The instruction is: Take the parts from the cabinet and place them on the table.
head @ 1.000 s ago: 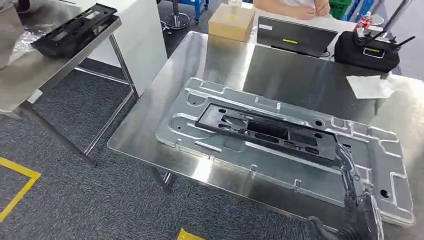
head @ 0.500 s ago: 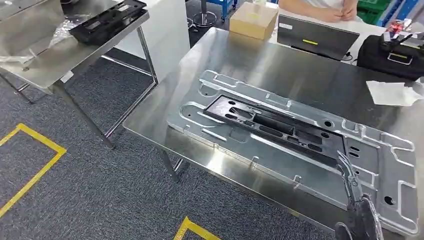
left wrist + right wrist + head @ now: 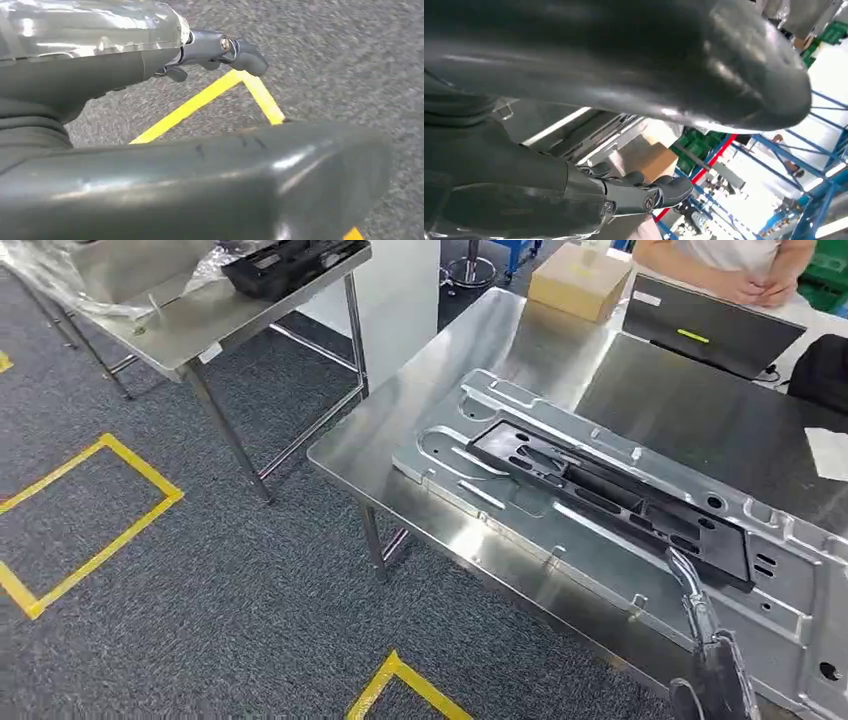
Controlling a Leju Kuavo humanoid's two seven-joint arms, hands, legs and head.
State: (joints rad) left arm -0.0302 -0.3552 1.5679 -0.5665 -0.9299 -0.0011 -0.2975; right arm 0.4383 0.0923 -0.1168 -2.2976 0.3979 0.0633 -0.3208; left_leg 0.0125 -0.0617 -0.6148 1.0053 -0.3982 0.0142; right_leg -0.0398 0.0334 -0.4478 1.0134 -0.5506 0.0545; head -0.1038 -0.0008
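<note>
Lying flat, black slotted part (image 3: 610, 500) on plate (image 3: 800, 630)

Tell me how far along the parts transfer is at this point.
Done, apparently: one black part lies on the silver plate on the steel table. In hand: nothing; the right hand hovers near the part's end, and the left hand hangs over carpet. Left: another black part sits on the side table.

A cardboard box (image 3: 580, 278) (closed) sits beside a dark laptop (image 3: 715, 330).
</note>
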